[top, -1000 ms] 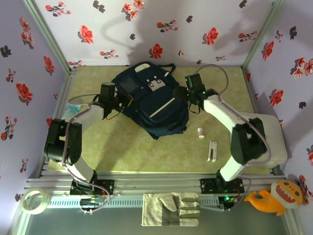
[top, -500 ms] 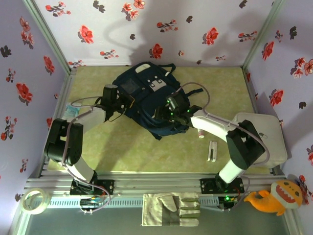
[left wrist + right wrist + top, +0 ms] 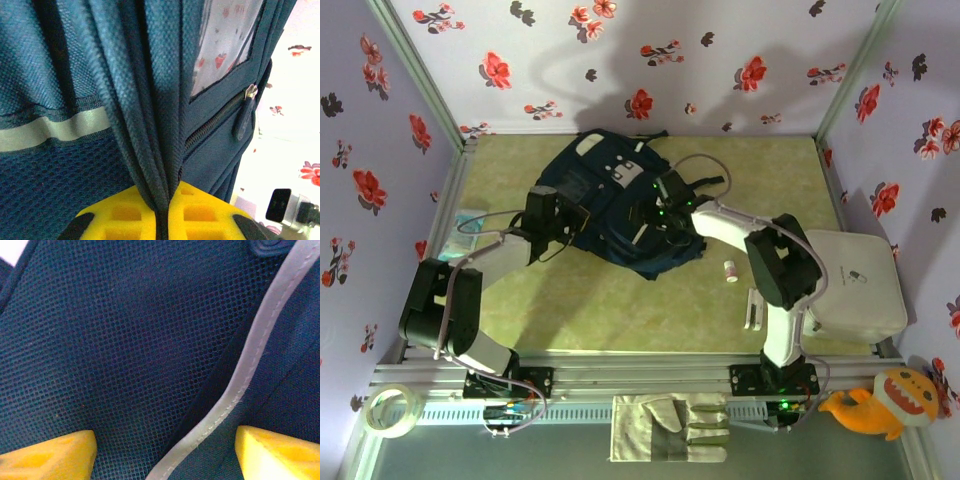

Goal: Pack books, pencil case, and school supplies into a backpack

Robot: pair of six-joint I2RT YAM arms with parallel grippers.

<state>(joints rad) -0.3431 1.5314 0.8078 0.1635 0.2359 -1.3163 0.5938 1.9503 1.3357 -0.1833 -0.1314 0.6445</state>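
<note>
Pinches backpack [image 3: 602, 215] fold in left hand [image 3: 162, 212] | holds right hand [image 3: 165, 455], released, over backpack front | leaves school supplies [image 3: 730, 271] right of backpack — nearer right hand

light: bright, even | shadows: soft on back wall [image 3: 720, 30] | wrist views: slightly blurred

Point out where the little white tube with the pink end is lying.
In the top view the tube lies on the green table, to the right of the backpack and just beyond the white bar.
</note>
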